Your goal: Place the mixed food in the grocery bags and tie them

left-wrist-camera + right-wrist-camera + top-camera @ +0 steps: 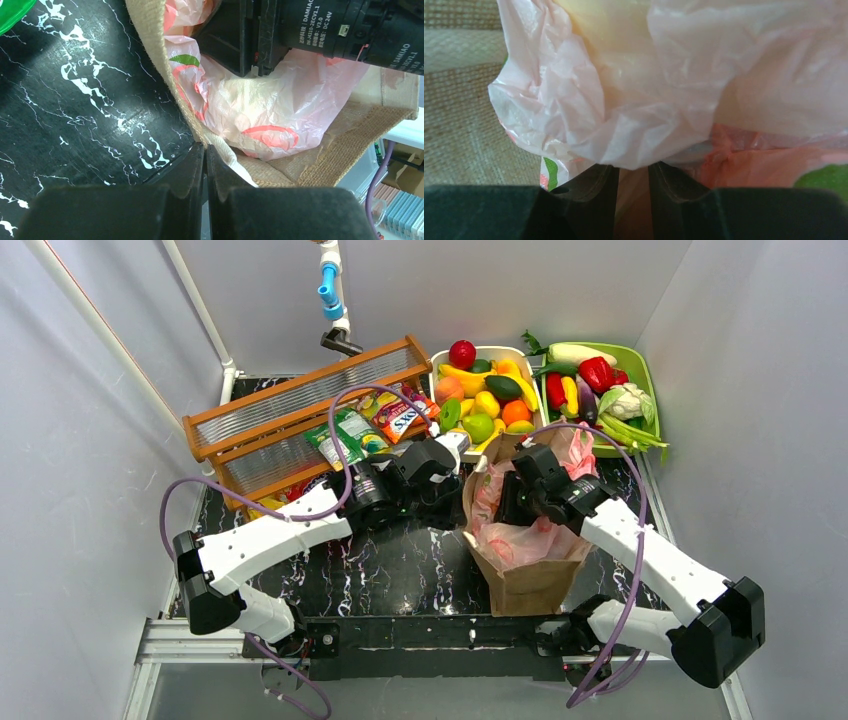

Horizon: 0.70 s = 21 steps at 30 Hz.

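Observation:
A brown bag [530, 580] stands open at the table's middle, and the pink rose-print plastic bag [520, 540] sits inside it. My left gripper [457, 502] is at the brown bag's left rim; in the left wrist view its jaws [205, 149] are shut on that woven rim [185, 105]. My right gripper [508, 508] reaches into the bag from the right and is part open at a fold of the pink bag [624, 100]. A pale yellow shape shows through the plastic. Toy fruits [485, 390] lie behind, and snack packets [385, 422] lie to the left.
The fruits fill a white basket [437, 360] at the back. A green tray [643, 365] of toy vegetables is beside it. A wooden slatted rack [300, 410] lies at the back left. White walls close in on both sides.

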Available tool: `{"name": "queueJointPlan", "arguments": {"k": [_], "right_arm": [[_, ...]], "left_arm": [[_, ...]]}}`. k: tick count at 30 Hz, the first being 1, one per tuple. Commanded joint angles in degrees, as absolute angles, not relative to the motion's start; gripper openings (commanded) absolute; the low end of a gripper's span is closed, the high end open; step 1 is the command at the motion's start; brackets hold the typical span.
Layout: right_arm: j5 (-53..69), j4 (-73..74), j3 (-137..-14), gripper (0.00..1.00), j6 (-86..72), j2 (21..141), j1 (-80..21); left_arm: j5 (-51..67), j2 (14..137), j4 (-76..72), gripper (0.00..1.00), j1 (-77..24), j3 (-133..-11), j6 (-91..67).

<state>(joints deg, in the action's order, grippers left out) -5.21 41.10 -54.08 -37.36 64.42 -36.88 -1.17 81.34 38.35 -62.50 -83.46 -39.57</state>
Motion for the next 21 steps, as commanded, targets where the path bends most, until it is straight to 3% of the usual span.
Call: {"name": "queueJointPlan", "arguments": {"k": [1, 5, 7, 12, 19, 21], "right_arm": [[-11.22, 49.00, -54.76, 0.36, -33.61, 64.20, -37.09], [-5.41, 49.40, -59.56, 0.41, -30.81, 61.28, -37.09], [-2.43, 49.17, -62.30, 0.49, -29.94, 59.79, -37.09], [4.42, 49.92, -70.49, 0.66, -27.83, 58.31, -37.09], [8.01, 52.33, -79.90, 0.68, -26.08, 58.56, -37.08], [9.30, 51.77, -81.43, 0.68, -25.79, 58.02, -37.09]], "left_arm": [[-1.84, 78.98, 37.61, 0.00, -62.86, -88.34, -38.95], [-2.41, 79.75, 38.69, 0.01, -62.89, -89.40, -39.24], [-2.64, 80.19, 39.44, 0.09, -62.86, -90.11, -39.37], [-3.36, 80.10, 40.20, 0.41, -62.84, -91.51, -38.96], [-5.12, 80.90, 43.38, 0.88, -62.75, -96.64, -36.52], [-5.41, 81.34, 44.80, 0.96, -62.71, -99.58, -35.66]]}}
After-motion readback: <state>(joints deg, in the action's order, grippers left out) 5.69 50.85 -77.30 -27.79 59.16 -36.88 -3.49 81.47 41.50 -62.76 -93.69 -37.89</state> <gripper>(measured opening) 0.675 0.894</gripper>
